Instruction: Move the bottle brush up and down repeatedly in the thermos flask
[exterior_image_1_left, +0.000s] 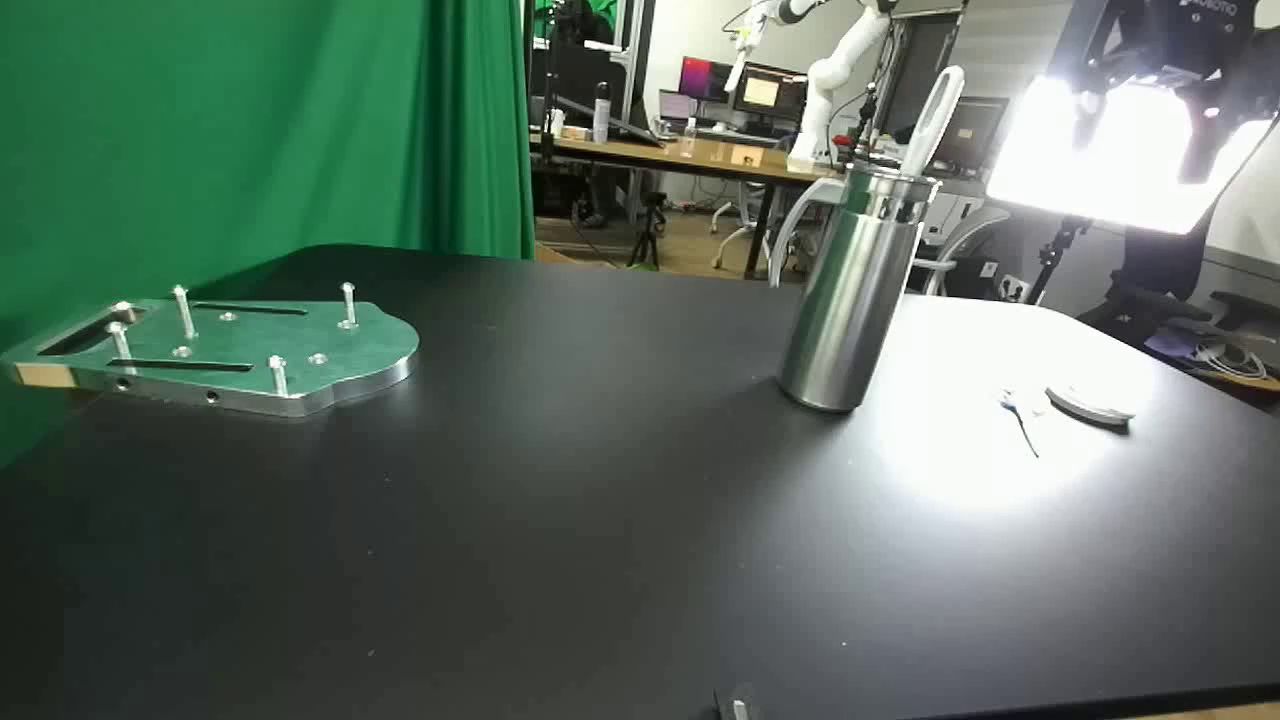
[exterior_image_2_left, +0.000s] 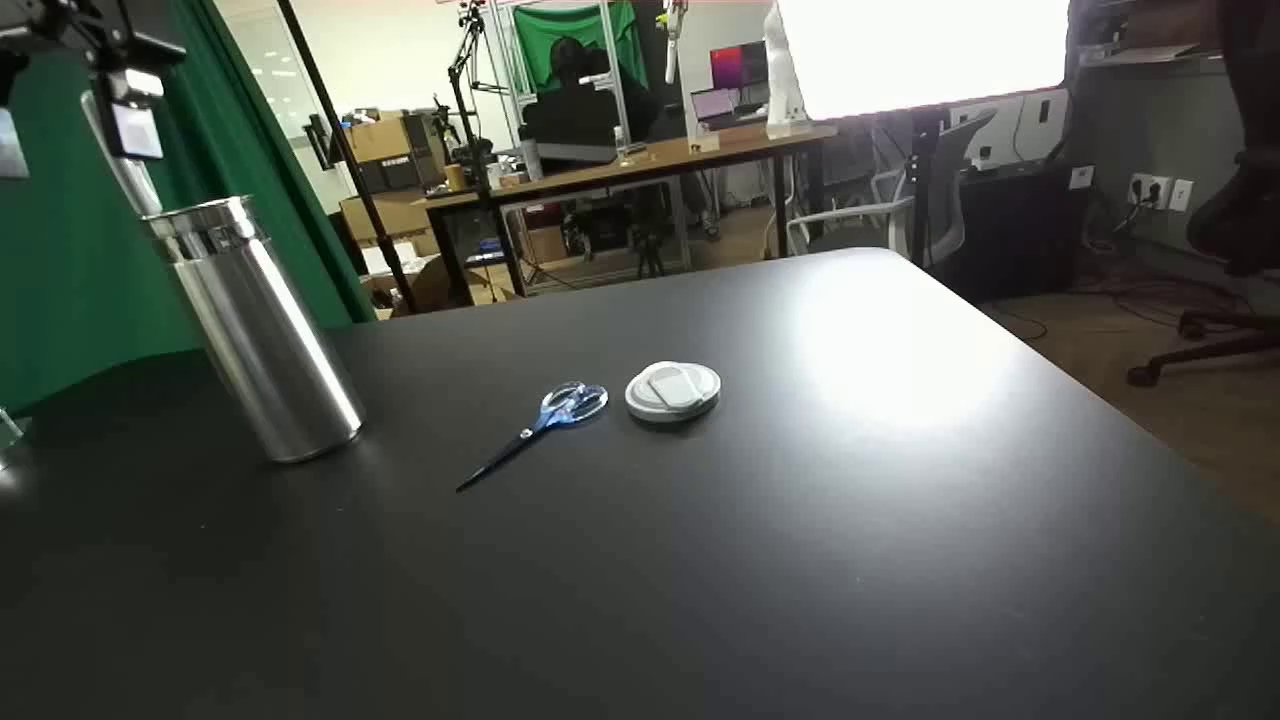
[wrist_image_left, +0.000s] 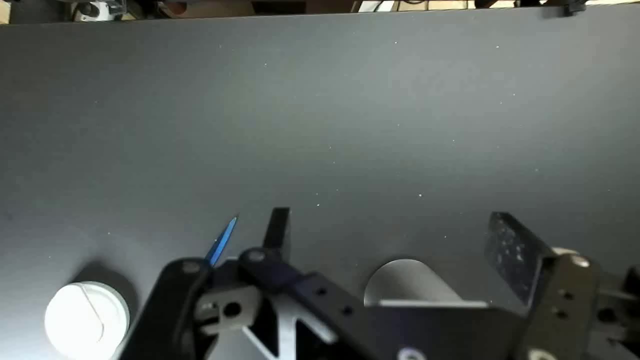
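Slim, pale bottle brush (exterior_image_1_left: 934, 122) in shiny silver thermos flask (exterior_image_1_left: 857, 290).
With jaws apart; well in from edge of desk (exterior_image_1_left: 560, 560), broad gap to green plate (exterior_image_1_left: 250, 340).

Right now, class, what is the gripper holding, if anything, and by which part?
Nothing is held: in the wrist view the gripper is open, its jaws wide apart. The bottle brush sits in the thermos flask, its upper end sticking out.
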